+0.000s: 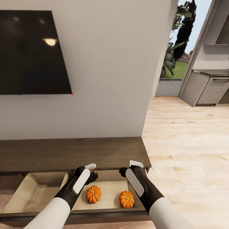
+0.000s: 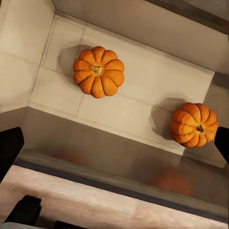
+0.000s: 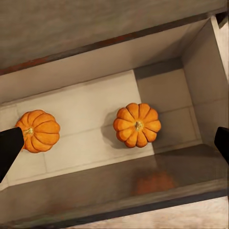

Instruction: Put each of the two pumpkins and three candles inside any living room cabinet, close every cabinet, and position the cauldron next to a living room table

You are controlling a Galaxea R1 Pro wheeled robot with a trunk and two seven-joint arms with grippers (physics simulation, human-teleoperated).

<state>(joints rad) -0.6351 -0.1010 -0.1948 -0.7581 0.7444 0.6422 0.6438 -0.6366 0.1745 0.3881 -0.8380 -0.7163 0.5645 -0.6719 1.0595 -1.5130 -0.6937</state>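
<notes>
Two orange ribbed pumpkins [image 1: 93, 194] [image 1: 126, 199] lie side by side on the pale floor of the right open drawer [image 1: 109, 186] of the long dark-brown cabinet [image 1: 73, 152]. My left gripper [image 1: 92, 171] hangs open just above the left pumpkin [image 2: 98, 71]. My right gripper [image 1: 129, 168] hangs open above the right pumpkin [image 3: 137, 125], near the drawer's back corner. Each wrist view takes in both pumpkins from above, with nothing between the fingers. The candles, the cauldron and the table are out of view.
A second open drawer [image 1: 35, 190] lies to the left. A black TV [image 1: 31, 51] hangs on the white wall above the cabinet. Wooden floor [image 1: 187, 152] runs to the right, toward grey kitchen cabinets [image 1: 206, 89] and a window with plants [image 1: 178, 41].
</notes>
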